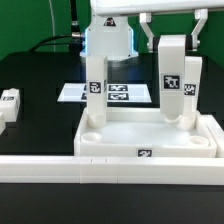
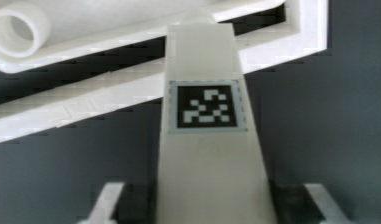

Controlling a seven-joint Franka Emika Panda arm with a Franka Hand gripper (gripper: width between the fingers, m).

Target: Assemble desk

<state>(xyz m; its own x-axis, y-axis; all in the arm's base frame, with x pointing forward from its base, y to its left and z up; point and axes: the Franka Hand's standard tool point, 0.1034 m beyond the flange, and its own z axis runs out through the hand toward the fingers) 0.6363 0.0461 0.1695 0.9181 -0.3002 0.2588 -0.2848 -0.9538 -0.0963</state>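
risk: leg (image 1: 174, 82) could cross-thread or tip, since it hung off-square above the top's (image 1: 150, 132) corner | fingers (image 2: 112, 203) clenched on that leg | another leg (image 1: 95, 95) stood on top | spare leg (image 1: 9, 102) well apart on desk (image 1: 40, 75)

White leg (image 2: 208, 110), black-and-white tag (image 2: 208, 105)

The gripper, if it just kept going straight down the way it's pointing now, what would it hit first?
Probably the desk top. The gripper points down and holds a tagged leg upright over the top's corner on the exterior view's right. The leg's lower end would meet that corner first; whether it already touches is unclear.
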